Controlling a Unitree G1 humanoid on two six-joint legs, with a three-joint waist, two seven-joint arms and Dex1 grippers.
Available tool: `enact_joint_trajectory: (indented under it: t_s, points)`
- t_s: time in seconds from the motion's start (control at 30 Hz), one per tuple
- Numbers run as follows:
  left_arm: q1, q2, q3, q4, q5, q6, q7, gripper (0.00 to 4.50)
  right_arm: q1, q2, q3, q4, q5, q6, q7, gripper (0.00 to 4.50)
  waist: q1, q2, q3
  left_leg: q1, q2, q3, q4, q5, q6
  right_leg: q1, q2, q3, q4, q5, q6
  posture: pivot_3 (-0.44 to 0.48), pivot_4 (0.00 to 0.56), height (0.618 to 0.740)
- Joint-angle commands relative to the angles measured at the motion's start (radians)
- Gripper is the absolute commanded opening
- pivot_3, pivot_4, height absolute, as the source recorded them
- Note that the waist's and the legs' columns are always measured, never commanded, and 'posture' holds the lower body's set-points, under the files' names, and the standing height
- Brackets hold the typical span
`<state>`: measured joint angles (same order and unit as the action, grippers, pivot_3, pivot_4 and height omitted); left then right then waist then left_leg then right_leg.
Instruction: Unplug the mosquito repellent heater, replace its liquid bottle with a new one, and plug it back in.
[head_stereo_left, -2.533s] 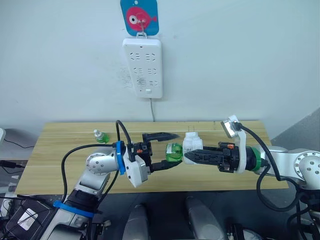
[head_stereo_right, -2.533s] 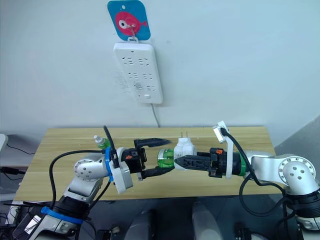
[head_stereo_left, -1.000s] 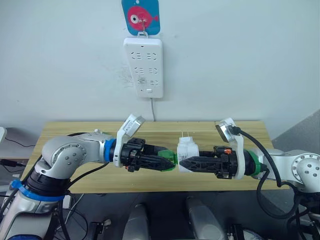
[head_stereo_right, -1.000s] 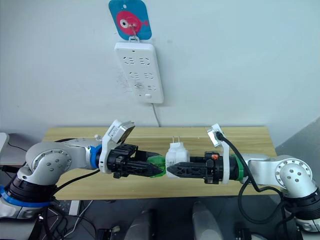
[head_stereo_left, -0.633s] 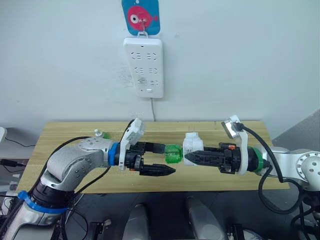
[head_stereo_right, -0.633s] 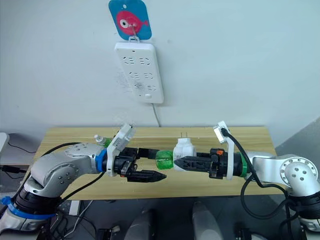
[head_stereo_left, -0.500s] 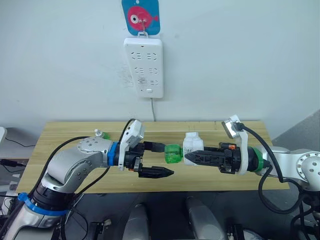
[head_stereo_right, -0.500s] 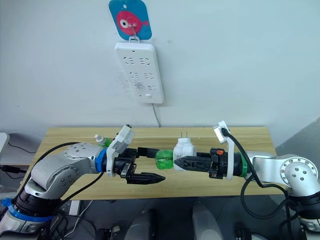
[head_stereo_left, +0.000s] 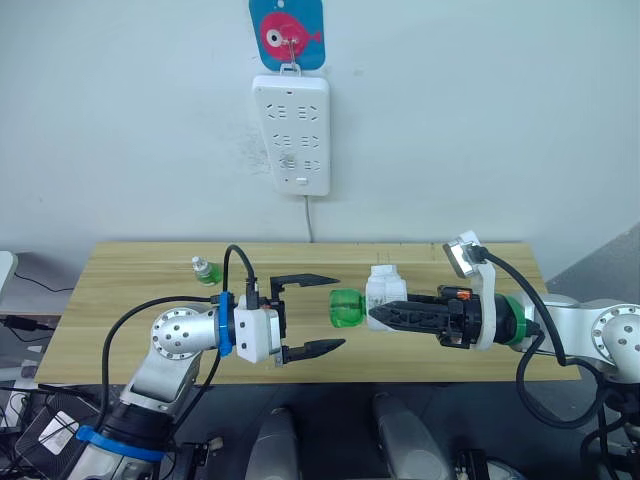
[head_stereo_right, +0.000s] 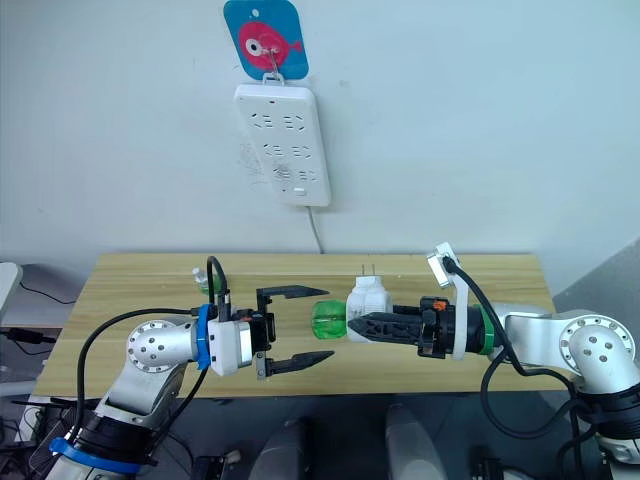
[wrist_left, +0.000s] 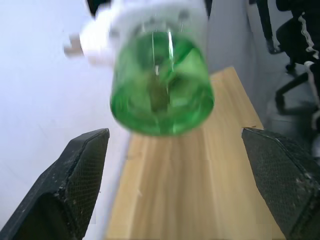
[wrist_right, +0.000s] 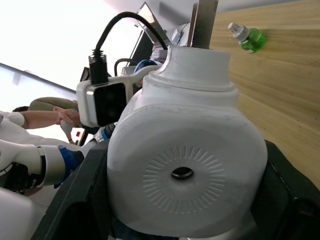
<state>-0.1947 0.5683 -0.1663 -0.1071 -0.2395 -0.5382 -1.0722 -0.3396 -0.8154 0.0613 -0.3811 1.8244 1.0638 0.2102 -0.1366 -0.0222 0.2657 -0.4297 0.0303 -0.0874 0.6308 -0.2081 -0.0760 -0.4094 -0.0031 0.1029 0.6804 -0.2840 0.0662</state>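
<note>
The mosquito repellent heater (head_stereo_left: 383, 290) is off the wall and held in mid-air above the near part of the worktop (head_stereo_left: 130, 285), clamped in the right hand (head_stereo_left: 378, 315), whose two black fingers are closed across its rounded white body. Its two metal prongs point up. Its liquid bottle (head_stereo_left: 346, 307), the capless green one, is screwed into the heater's left-facing end and sticks out sideways towards the left hand (head_stereo_left: 325, 312). That hand is spread wide, one finger above and one below the bottle's level, gripping nothing and a little short of the bottle. In the left wrist view the bottle's round green base (wrist_left: 161, 95) sits between the two open fingers, well apart from both.

The bottle looks like thin, smooth translucent plastic: light, fairly stiff, but slick and round, so it could spin or slip in a pinch. The best hold is probably around its straight side wall, close to the base, with the fingers square across the widest part; since it is capless, it should come away with the open neck kept up where possible. The heater is a hard, light shell and seems to sit firmly in the right hand's grip.

The new one (head_stereo_left: 204, 270), with its pale cap, stands on the far left of the worktop, well apart from both hands. The power strip (head_stereo_left: 295, 135) hangs on the wall above.
</note>
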Motion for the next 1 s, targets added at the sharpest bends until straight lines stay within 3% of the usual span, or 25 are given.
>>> enact_joint_trajectory:
  t_s: [0.03, 0.2, 0.3, 0.47, 0.53, 0.67, 0.7, 0.77, 1.0]
  points:
    - [-0.042, -0.027, -0.006, -0.028, -0.002, -0.016, 0.029, 4.5, 0.0, -0.002, -0.023, -0.028, 0.024, -0.007, 0.001, 3.06, 0.0, 0.0, 0.0, 0.0, 0.0, 0.0, 0.0, 0.0, 0.0, 0.0, 0.0, 0.0, 0.0, 0.0, 0.0, -0.215, 0.255, 0.74]
    - [-0.068, -0.03, -0.027, -0.045, -0.024, 0.001, 0.009, 4.5, -0.002, -0.002, -0.023, -0.027, 0.025, -0.008, -0.003, 3.06, -0.005, 0.0, 0.0, 0.0, 0.0, 0.0, 0.0, 0.0, 0.0, 0.0, 0.0, 0.0, 0.0, 0.0, 0.0, -0.22, 0.254, 0.74]
    - [-0.067, -0.021, -0.041, -0.054, -0.042, 0.016, -0.011, 3.91, -0.003, -0.001, -0.024, -0.027, 0.025, -0.008, -0.005, 3.06, -0.005, 0.0, 0.0, 0.0, 0.0, -0.001, 0.0, 0.0, 0.0, 0.0, 0.0, -0.001, 0.0, 0.0, 0.0, -0.219, 0.254, 0.74]
    - [-0.069, 0.0, -0.044, -0.081, -0.063, 0.067, -0.028, 2.36, -0.003, 0.001, -0.024, -0.027, 0.027, -0.01, -0.01, 3.06, -0.005, 0.0, 0.0, 0.0, 0.0, 0.0, 0.0, 0.0, 0.0, 0.0, 0.0, 0.0, 0.0, 0.0, 0.0, -0.22, 0.254, 0.74]
    - [-0.079, 0.02, -0.041, -0.122, -0.095, 0.132, -0.036, 2.25, -0.002, 0.001, -0.025, -0.027, 0.026, -0.009, -0.009, 3.06, -0.005, 0.0, 0.0, 0.0, 0.0, -0.001, 0.0, 0.0, 0.0, 0.0, 0.0, -0.001, 0.001, 0.0, 0.0, -0.216, 0.253, 0.74]
    - [-0.076, 0.075, -0.029, -0.231, -0.212, 0.448, 0.009, 2.25, 0.0, 0.0, -0.026, -0.026, 0.022, -0.009, -0.006, 3.06, -0.005, 0.0, 0.0, 0.0, 0.0, -0.001, 0.0, 0.0, 0.0, 0.0, 0.001, -0.001, 0.001, 0.0, 0.0, -0.21, 0.252, 0.74]
    - [-0.069, 0.148, -0.034, -0.298, -0.333, 0.64, 0.002, 2.25, 0.0, 0.0, -0.026, -0.025, 0.02, -0.008, -0.003, 3.06, -0.005, 0.0, 0.0, 0.0, 0.0, -0.001, 0.0, 0.0, 0.0, 0.0, 0.001, -0.001, 0.001, 0.0, 0.0, -0.206, 0.252, 0.74]
    - [-0.075, 0.231, -0.027, -0.375, -0.48, 0.858, -0.019, 2.25, -0.001, 0.0, -0.025, -0.023, 0.017, -0.006, 0.002, 3.06, -0.007, -0.001, 0.001, 0.0, 0.001, -0.002, 0.0, 0.0, 0.0, 0.0, 0.001, -0.002, 0.001, -0.001, 0.001, -0.197, 0.251, 0.74]
    - [-0.235, 0.277, 0.043, -0.263, -0.678, 1.178, -0.054, 2.25, -0.009, 0.002, -0.021, -0.012, -0.004, 0.009, 0.027, 3.06, -0.002, 0.001, 0.001, 0.0, 0.001, -0.003, 0.0, 0.0, 0.0, 0.0, 0.002, -0.003, 0.001, -0.003, 0.005, -0.194, 0.246, 0.74]
